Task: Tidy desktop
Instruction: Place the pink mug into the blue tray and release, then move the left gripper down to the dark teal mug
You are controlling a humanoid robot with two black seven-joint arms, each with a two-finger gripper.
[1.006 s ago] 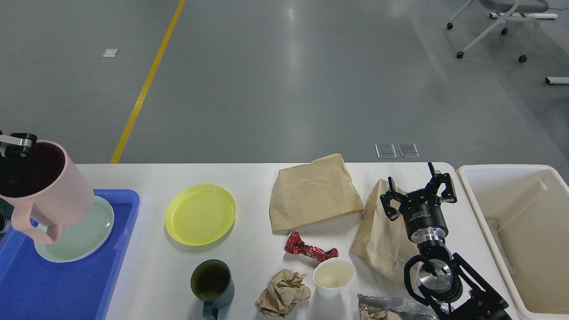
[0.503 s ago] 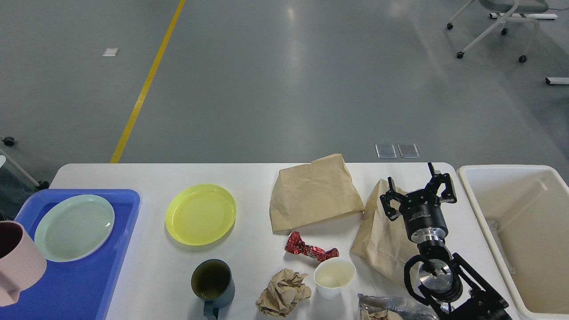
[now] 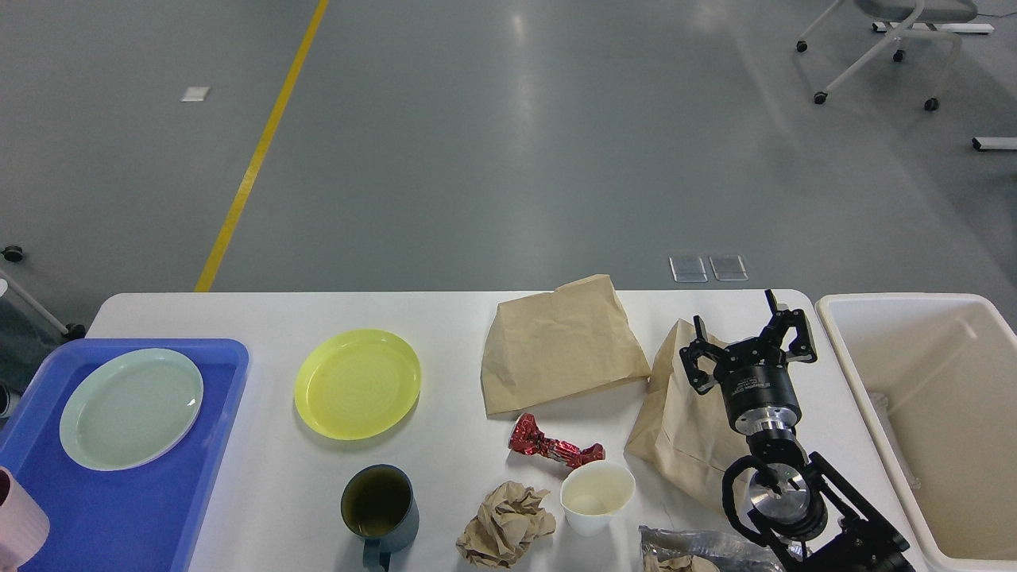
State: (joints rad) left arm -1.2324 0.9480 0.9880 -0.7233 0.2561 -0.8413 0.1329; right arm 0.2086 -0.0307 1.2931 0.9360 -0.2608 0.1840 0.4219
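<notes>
Desktop [image 3: 461,318] long axis runs left to right

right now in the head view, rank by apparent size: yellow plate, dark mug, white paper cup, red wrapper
1. yellow plate
2. dark mug
3. white paper cup and red wrapper look about alike, so I won't rank them.

You see a smooth white desktop [image 3: 445,318], a glossy yellow plastic plate [image 3: 357,384], matt creased brown paper bags [image 3: 560,343], and a shiny red foil wrapper [image 3: 554,449]
</notes>
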